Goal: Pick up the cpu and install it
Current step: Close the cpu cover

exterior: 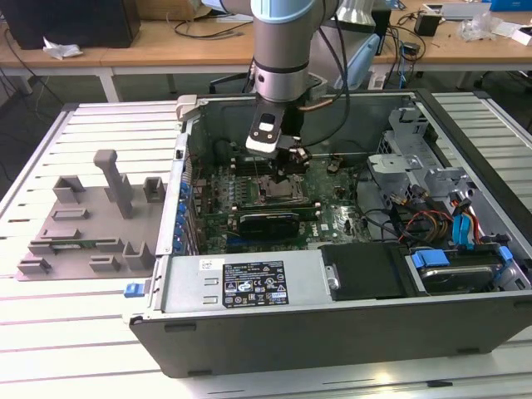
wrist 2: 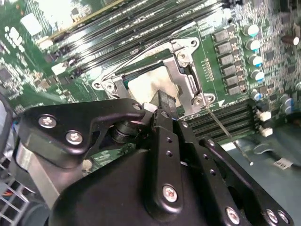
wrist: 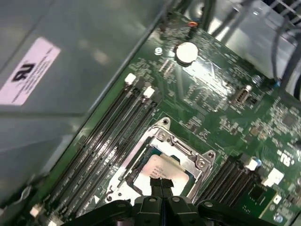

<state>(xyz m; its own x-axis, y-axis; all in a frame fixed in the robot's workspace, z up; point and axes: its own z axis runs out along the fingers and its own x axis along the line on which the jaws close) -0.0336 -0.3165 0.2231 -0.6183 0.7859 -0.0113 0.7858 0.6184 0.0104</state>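
Note:
The cpu (wrist: pixel 161 168) is a silver-grey square lying inside the open metal-framed socket (wrist: pixel 190 155) on the green motherboard. In the second wrist view the cpu (wrist 2: pixel 143 84) shows pale between the socket frame (wrist 2: pixel 186 70) rails. My gripper (wrist: pixel 160 182) hangs just over the chip's near edge, its two black fingers pressed together with nothing between them. In the second wrist view the gripper (wrist 2: pixel 163 100) tip reaches the chip's edge; I cannot tell whether it touches. In the exterior view the gripper (exterior: pixel 288 166) hangs inside the open computer case, above the socket (exterior: pixel 274 193).
Memory slots (wrist: pixel 117 127) flank the socket on both sides. A thin socket lever (wrist 2: pixel 225 134) sticks out beside it. The case wall (exterior: pixel 184 191), a power supply (exterior: pixel 241 283) and drive bay with cables (exterior: pixel 449 208) surround the board. A grey fixture tray (exterior: pixel 91 224) lies outside the case.

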